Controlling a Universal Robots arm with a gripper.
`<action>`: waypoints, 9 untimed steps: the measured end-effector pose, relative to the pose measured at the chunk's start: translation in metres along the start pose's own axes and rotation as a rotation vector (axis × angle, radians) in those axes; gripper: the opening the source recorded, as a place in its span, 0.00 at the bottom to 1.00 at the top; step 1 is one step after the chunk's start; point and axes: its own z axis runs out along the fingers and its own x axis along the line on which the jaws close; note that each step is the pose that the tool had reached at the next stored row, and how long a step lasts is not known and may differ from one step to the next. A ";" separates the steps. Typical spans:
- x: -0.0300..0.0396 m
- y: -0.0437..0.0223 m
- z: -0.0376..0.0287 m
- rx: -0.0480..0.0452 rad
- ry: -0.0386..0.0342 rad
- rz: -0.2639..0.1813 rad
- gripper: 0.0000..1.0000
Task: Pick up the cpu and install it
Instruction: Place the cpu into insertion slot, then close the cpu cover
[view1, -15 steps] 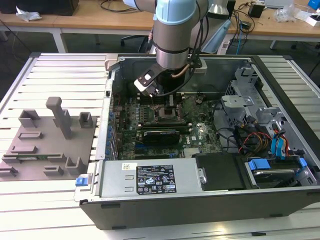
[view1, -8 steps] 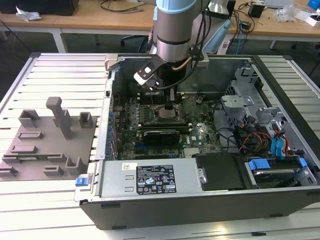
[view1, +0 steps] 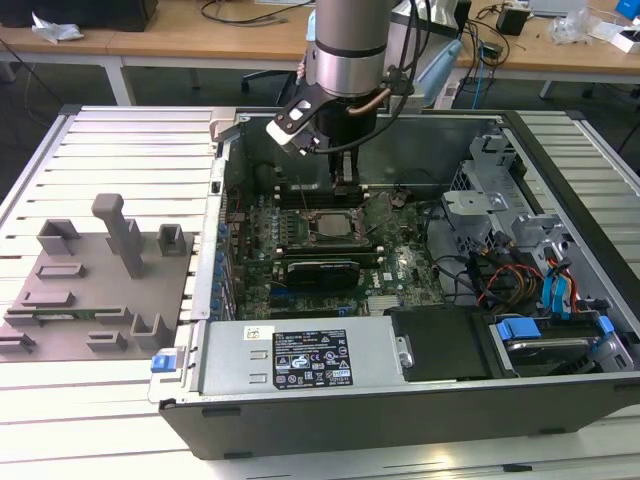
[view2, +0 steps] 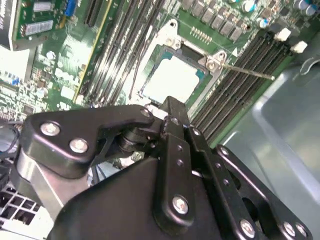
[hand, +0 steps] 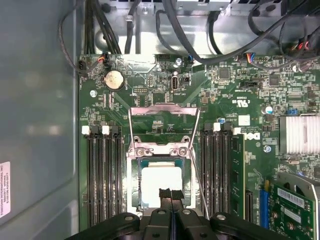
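The exterior view overlooks the whole case (view1: 400, 425); both wrist views look closely past the gripper (hand: 170, 194) onto the socket (hand: 159, 150).

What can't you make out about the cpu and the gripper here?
First wrist view: the cpu edge nearest the gripper is covered by it.
Second wrist view: the gripper's body hides whether it touches the cpu.
Exterior view: the cpu's seating is too small to judge.

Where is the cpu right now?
In the first wrist view the cpu lies in the open socket frame on the motherboard, between the two memory slot banks, right by the gripper.
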 end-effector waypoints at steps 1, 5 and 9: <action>0.0000 0.0000 0.0000 0.0000 -0.0001 0.000 0.11; 0.0001 0.0000 -0.0001 0.0001 -0.0011 0.000 0.11; 0.0001 0.0000 -0.0001 0.0000 -0.0013 0.000 0.11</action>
